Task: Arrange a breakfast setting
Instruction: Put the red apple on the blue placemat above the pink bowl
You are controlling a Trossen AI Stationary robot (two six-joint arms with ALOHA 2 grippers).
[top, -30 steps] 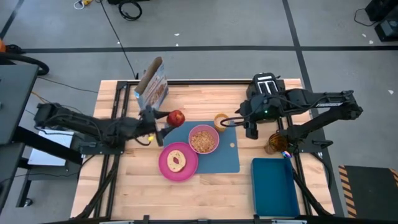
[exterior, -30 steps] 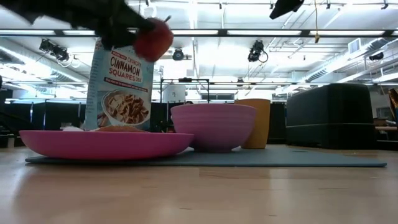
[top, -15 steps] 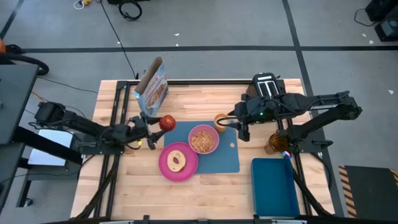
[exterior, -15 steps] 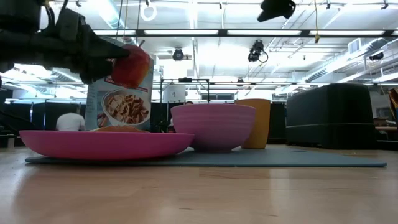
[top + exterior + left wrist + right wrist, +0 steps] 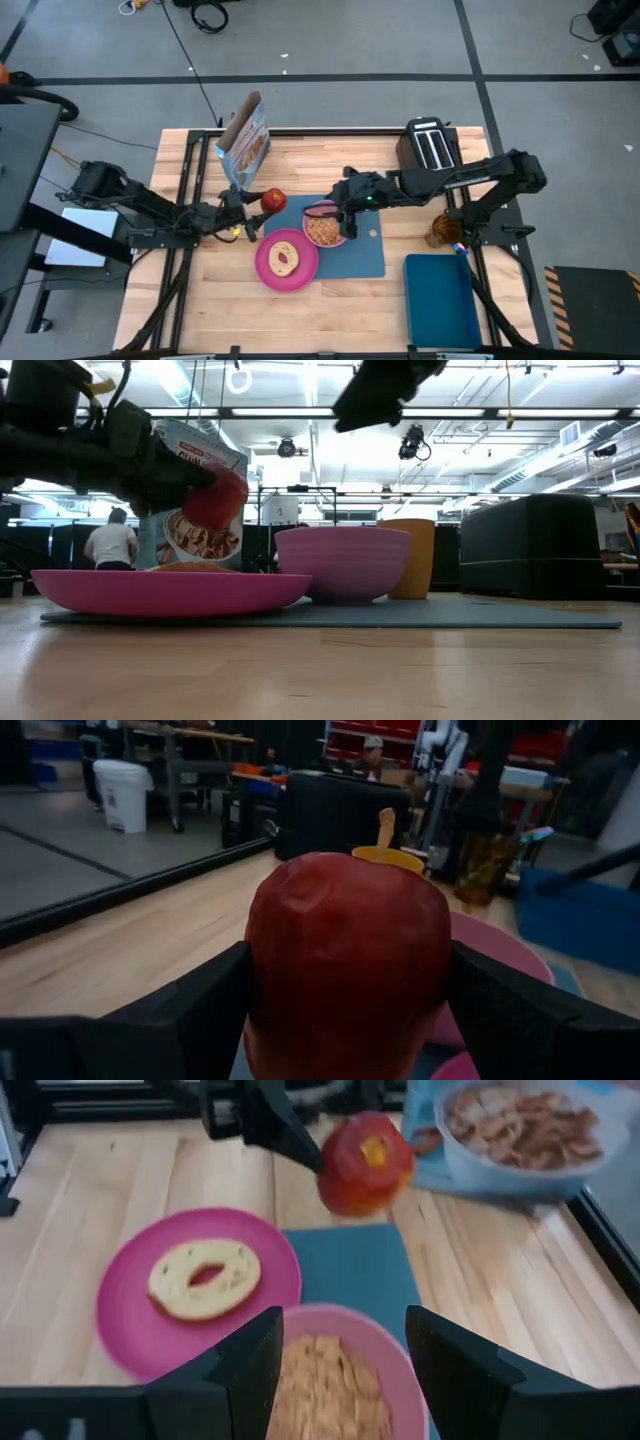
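My left gripper is shut on the red apple over the far left corner of the blue mat. The pink plate on the mat's left part carries the bagel. My right gripper hangs open above the pink bowl, which is full of cereal; its fingers stand over the bowl's rim without touching it. The amber cup stands on the mat behind the bowl, hidden by my right arm in the high view. The spoon stands in the amber cup. My left gripper pinches the apple between its two fingers, one on each side. The fingers come in level from the table's left. The apple hangs clear of the mat, well above the height of the plate.
An open cereal box stands at the far left, a black toaster at the far right. A dark blue tray lies at the near right, with an amber jar beyond it. A person stands in the room behind.
My left gripper has sunk with the apple and drawn back a little toward the table's left, keeping its hold. My right gripper has swept from beside the cup toward the table's left and downward, and now hangs over the bowl.
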